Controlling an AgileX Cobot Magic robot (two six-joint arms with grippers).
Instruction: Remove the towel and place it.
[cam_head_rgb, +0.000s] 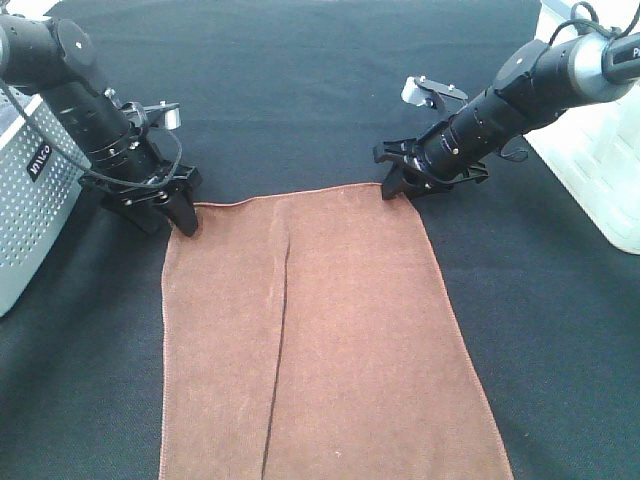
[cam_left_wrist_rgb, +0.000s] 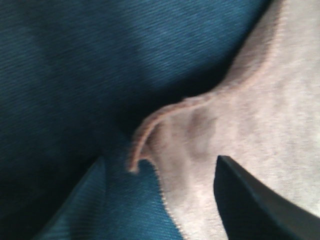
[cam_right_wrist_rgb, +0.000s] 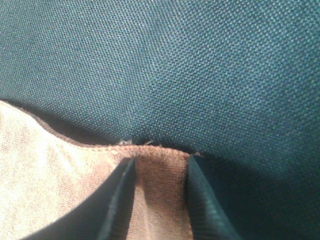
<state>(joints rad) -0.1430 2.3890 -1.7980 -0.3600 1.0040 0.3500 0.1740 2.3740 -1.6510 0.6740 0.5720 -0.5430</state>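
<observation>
Brown towel (cam_head_rgb: 320, 340) corner inside right pincer (cam_right_wrist_rgb: 161, 160)

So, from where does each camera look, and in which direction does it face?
Exterior high: sits high, looks down at the towel on the black tablecloth; shows left gripper and right gripper at its far corners.
Left wrist: on the left arm, looks down at a curled towel corner; two fingers, wide apart.
Right wrist: on the right arm, looks down at the towel hem between two fingers.
Shared: all three show towel and tablecloth.
</observation>
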